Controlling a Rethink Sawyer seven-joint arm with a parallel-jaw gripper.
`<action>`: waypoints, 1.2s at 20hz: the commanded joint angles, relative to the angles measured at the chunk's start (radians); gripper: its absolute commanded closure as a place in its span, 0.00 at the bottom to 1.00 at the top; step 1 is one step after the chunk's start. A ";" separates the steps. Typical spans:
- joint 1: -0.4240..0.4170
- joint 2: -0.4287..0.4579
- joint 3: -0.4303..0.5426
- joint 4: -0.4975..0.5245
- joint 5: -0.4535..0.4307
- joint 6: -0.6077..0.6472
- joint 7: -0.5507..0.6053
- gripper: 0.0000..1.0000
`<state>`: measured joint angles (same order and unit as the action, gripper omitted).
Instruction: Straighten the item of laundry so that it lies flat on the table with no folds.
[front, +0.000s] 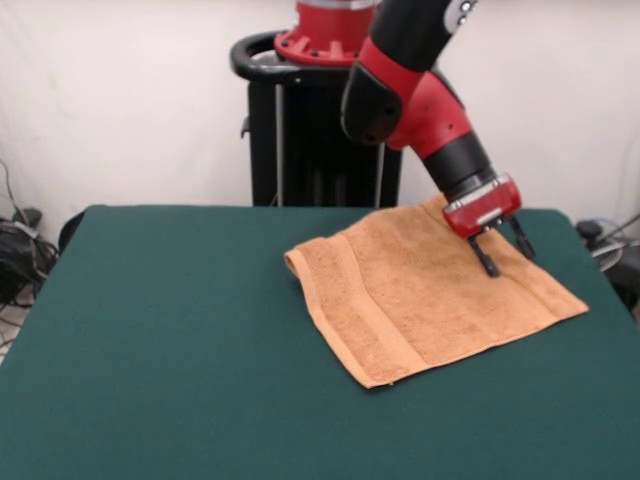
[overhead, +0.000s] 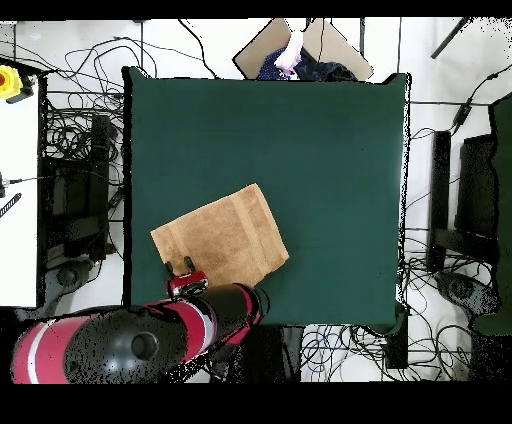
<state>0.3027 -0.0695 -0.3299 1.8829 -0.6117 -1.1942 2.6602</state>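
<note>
1. Hovering over the towel's far right part in the front view, the claw is seen tilted, its two black fingers spread fully with nothing gripped between them.
2. Whether the fingertips touch the cloth cannot be told from either view.
3. The towel, a peach terry square, is spread nearly flat on the green counter, turned diagonally to the counter's edges.
4. A woven band stripe is seen running along the towel's edge on the side away from the claw; a slight rolled lip is visible at the corner on that side.
5. A second, fainter band is seen just below the claw, toward the towel's right corner.
6. In the overhead view the claw sits at the towel's lower left edge, close to the counter's bottom left corner.
7. The red and black arm is seen entering from below the claw in the overhead view, and from above it in the front view.
8. Most of the counter, on the side opposite the claw, is bare felt.
9. At the counter's far edge from the claw in the overhead view, a cardboard box and some cloths in it are visible.
10. Cables are seen on the floor round the counter.
</note>
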 joint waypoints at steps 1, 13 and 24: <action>0.013 0.188 0.280 -0.711 0.368 0.586 -0.070 0.00; 0.017 0.219 0.280 -0.795 0.504 0.705 -0.112 0.00; -0.004 0.207 0.315 -0.817 0.423 0.786 -0.074 0.00</action>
<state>0.3236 -0.0746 -0.3395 1.8773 -0.6047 -1.1674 2.6602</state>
